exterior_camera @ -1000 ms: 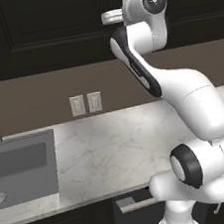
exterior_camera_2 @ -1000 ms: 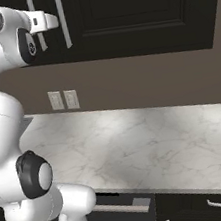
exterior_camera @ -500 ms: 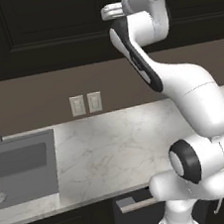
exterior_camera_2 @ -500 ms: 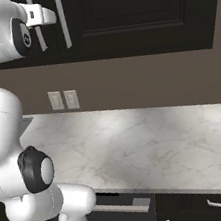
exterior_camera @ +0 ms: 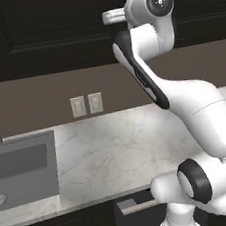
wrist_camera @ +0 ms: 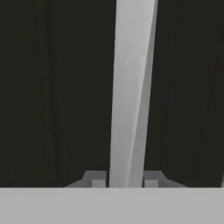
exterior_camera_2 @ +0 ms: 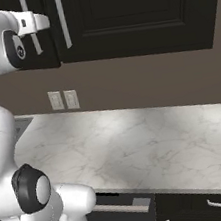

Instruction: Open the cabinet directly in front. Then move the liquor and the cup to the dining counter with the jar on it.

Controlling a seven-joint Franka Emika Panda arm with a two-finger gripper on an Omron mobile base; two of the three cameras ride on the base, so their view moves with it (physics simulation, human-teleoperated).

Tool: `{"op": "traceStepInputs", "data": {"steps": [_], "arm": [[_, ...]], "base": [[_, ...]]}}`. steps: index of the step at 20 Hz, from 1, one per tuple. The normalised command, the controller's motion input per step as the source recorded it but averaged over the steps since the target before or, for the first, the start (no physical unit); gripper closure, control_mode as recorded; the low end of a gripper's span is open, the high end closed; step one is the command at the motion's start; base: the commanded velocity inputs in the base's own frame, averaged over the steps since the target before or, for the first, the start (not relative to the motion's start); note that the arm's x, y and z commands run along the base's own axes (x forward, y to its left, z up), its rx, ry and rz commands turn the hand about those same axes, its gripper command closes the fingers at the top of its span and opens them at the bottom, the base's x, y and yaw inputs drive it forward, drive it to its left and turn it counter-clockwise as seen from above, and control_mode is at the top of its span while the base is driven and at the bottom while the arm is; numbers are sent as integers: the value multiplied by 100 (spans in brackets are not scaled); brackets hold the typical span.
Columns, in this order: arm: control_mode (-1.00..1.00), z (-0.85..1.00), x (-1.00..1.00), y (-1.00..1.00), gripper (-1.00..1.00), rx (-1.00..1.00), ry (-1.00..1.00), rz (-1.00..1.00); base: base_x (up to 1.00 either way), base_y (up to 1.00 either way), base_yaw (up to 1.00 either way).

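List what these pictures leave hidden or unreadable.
- Inside of the cabinet: hidden behind the doors in both base views.
- Gripper fingertips: barely showing in the hand view, either side of the silver handle.
- Sink: cut off by the left base view's left edge.

Rendered frames, evenly lit, soft and low in resolution. The counter (exterior_camera_2: 153,141) carries a bright patch near its centre. The cabinet (exterior_camera: 49,32) reads near-black, panel detail faint. Hand view blurred throughout.
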Motion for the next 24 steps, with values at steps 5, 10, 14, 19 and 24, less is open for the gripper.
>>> {"op": "traceStepInputs", "data": {"steps": [5, 10, 14, 19, 24], "arm": [[-100, 28, -93, 95, 100, -3, -17, -5], [-100, 41, -99, 100, 100, -1, -4, -8], [-100, 40, -100, 100, 100, -1, 0, -9], [-100, 25, -100, 100, 100, -2, -1, -9], [-100, 1, -100, 100, 100, -7, -1, -7]], "base": [[0, 0, 0], [0, 0, 0], [0, 0, 0], [0, 0, 0], [0, 0, 0]]}}
